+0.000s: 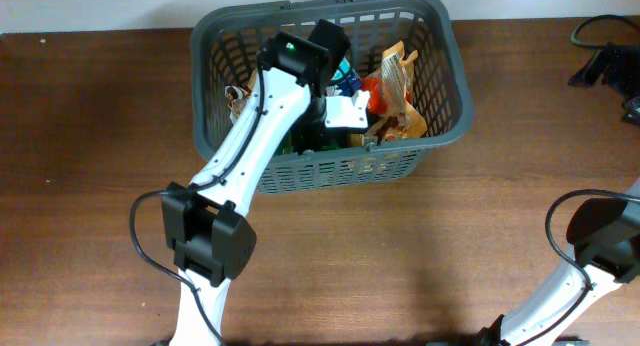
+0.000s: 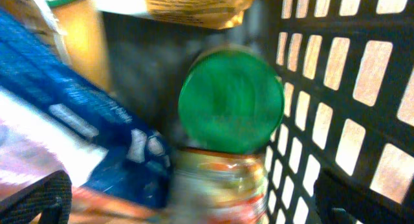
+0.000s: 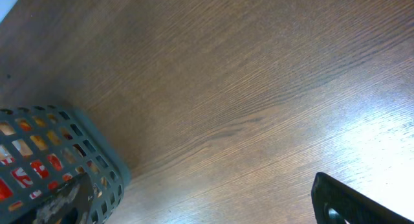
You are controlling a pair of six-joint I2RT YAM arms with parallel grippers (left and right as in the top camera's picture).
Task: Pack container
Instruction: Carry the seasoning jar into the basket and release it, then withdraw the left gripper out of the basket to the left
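Container (image 1: 380, 166) sits at far centre of desk (image 1: 400, 256), long axis running left-right, already part full of packets. Left gripper (image 2: 194, 208) is down inside it, near the front wall, fingers spread wide and pinching nothing. Jar (image 2: 231, 98) lies straight ahead between those fingers, green lid facing the wrist camera, so its long axis points along the gripper's reach; it rests close beside the lattice wall on one side, with a blue packet (image 2: 84, 120) on the other. Right gripper (image 3: 207, 204) hangs over bare desk at the far right, well apart from the container, only a basket corner in its view; fingers look spread, empty. Left arm is clearly nearer. Judgement: next move is left arm lifting straight up out.
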